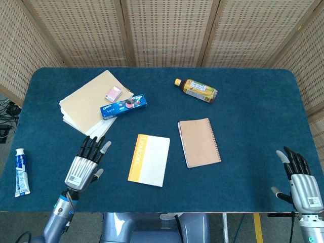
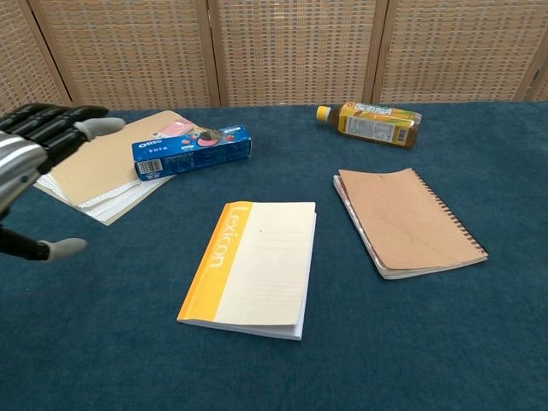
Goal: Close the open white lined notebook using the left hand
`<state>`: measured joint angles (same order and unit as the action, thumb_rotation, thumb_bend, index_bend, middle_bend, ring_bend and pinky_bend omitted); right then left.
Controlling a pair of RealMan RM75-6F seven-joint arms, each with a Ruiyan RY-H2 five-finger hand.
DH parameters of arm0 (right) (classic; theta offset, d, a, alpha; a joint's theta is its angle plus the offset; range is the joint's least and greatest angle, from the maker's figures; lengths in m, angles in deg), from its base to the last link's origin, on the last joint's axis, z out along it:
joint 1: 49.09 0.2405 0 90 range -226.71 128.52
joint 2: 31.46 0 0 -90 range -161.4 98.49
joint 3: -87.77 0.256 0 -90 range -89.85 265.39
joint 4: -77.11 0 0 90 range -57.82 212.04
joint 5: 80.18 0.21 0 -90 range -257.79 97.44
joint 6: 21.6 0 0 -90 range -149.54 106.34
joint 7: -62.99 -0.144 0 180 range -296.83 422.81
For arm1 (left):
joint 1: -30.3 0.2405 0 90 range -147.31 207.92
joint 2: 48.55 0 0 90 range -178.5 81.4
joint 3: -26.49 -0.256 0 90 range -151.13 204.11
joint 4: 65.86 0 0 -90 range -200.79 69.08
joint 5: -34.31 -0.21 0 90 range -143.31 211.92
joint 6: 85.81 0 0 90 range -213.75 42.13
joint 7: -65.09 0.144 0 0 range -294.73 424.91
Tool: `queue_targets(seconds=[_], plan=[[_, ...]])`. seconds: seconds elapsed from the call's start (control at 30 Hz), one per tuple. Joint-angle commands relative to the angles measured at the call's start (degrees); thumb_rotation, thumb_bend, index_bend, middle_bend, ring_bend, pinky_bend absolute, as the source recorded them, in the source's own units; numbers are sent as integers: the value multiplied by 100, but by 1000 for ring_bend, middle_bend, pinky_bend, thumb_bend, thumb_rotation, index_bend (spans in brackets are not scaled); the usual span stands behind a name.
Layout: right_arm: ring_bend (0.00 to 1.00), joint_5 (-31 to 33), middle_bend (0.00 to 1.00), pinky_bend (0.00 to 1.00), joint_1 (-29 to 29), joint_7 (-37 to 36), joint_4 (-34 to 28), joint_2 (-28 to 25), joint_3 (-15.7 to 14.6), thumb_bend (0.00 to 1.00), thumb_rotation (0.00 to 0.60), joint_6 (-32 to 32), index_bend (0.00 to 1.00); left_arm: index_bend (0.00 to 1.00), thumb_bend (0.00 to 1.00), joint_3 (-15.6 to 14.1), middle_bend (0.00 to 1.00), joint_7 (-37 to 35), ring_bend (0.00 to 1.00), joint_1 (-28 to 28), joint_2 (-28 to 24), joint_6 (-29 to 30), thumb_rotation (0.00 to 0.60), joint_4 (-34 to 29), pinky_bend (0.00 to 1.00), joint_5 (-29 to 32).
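The notebook (image 1: pixel 149 160) (image 2: pixel 253 266) lies shut and flat on the blue table, its cream cover with an orange spine strip facing up. My left hand (image 1: pixel 86 163) (image 2: pixel 30 158) hovers well to the left of it, fingers spread, holding nothing. It shows only at the left edge of the chest view. My right hand (image 1: pixel 301 174) hovers open at the table's near right corner, seen only in the head view.
A brown spiral notebook (image 1: pixel 199 142) (image 2: pixel 406 220) lies right of the closed one. A bottle (image 1: pixel 196 90) (image 2: pixel 373 122) lies at the back. A blue Oreo box (image 1: pixel 123 107) (image 2: pixel 190 151) and a small pink pack (image 1: pixel 113 93) sit on tan folders (image 1: pixel 88 104). Toothpaste (image 1: pixel 19 172) lies far left.
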<state>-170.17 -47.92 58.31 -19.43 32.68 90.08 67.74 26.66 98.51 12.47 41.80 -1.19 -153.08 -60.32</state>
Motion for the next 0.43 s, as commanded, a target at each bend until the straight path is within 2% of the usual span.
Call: queue_targets(seconds=[0.03, 0.2, 0.43], plan=[[0, -24, 0, 0, -5, 35, -5, 3, -8, 105, 600, 12, 0, 0, 175, -156, 0, -79, 0, 345, -600, 106, 600, -497, 0, 316], [0, -19, 0, 0, -12, 123, 7, 27, 4, 105, 600, 34, 0, 0, 173, -361, 0, -291, 0, 702, -1161, 271, 600, -831, 0, 530], [0, -43, 0, 0, 6, 250, 4, 62, 4, 105, 600, 17, 0, 0, 173, -401, 0, -1010, 0, 960, -1497, 519, 600, -560, 0, 527]])
